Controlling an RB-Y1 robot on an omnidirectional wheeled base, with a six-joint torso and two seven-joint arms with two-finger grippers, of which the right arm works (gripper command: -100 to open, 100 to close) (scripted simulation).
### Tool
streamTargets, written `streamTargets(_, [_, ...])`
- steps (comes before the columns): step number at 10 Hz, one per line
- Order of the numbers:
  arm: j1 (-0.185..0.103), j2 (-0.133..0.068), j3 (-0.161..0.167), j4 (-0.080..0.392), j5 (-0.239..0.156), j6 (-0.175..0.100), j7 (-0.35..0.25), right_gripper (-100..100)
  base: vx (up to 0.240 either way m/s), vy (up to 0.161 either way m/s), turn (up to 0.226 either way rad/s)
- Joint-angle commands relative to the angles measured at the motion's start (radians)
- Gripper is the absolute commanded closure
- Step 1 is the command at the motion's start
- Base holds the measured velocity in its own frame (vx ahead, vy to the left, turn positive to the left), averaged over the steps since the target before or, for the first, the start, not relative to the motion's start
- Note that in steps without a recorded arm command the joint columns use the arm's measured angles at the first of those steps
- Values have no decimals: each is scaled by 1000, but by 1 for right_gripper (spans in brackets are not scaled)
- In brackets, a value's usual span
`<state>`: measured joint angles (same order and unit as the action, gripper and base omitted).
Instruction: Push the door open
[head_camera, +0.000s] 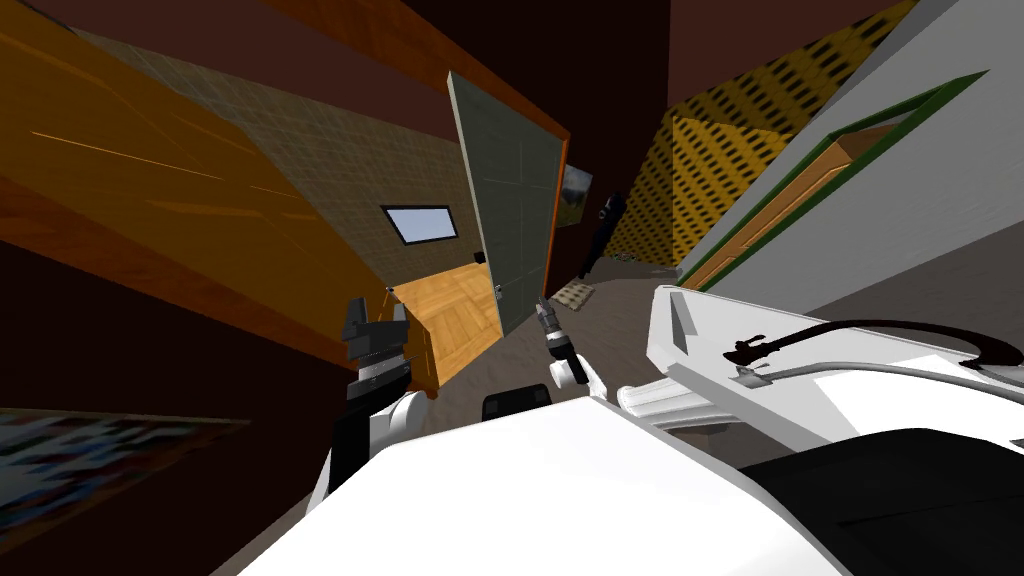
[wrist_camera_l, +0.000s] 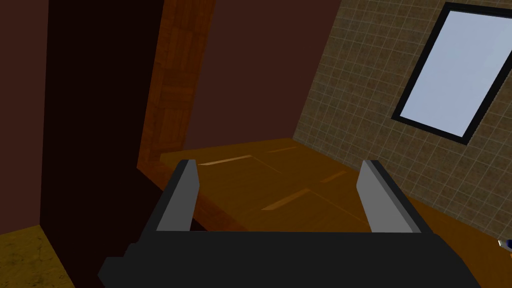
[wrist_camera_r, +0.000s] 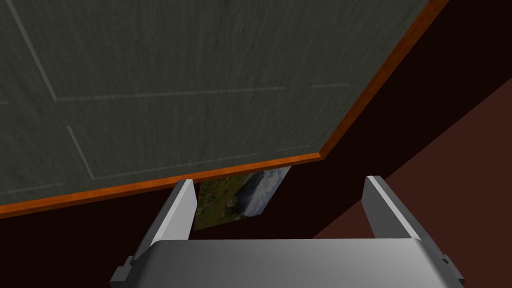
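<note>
A: Head view first. Where is the door?
B: The grey-green door (head_camera: 515, 220) stands ajar just ahead, with its dark handle (head_camera: 480, 257) on the free edge. Beside that edge I see a tiled wall (head_camera: 330, 170), a window (head_camera: 420, 223) and a wooden floor (head_camera: 455, 310). The right gripper (head_camera: 543, 308) sits low in front of the leaf. The left gripper (head_camera: 377, 312) is well off to its left.
A: Is anything crowding us?
B: A white basin (head_camera: 700, 345) sits close on my right. A rug (head_camera: 572, 293) and a dark figure (head_camera: 605, 225) lie further down the corridor. I judge the basin the one to mind if the body follows the push.
A: Left wrist view?
B: The fingers are spread wide with nothing between them. They point past a wooden door frame (wrist_camera_l: 170, 100) at a panelled wooden door leaf.
A: And the right wrist?
B: Its fingers are also fully apart and hold nothing. The door's panelled face lies just ahead of the fingertips, with an orange trim (wrist_camera_r: 150, 186) near them and a picture (wrist_camera_r: 240, 197) beyond. I cannot tell whether they touch the leaf.
A: So how should we push?
B: I'd set the fingers on the flat face, toward the handle side where leverage looks best. Then I'd press steadily, so the thin blades don't slide off onto the trim.
</note>
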<state>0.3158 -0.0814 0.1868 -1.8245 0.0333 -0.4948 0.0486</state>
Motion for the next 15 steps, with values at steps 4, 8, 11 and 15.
streamTargets(4, [-40, -10, 52, 121, -7, -36, -14, -100, 102, -18, -21])
streamTargets(8, [-79, -14, 99, 225, -13, -62, -25, -100, 104, -12, -22])
streamTargets(11, [-108, -15, 134, 303, -17, -81, -33, -100, 97, -8, -23])
streamTargets(15, [-146, -16, 180, 406, -23, -106, -44, -100, 102, -18, -22])
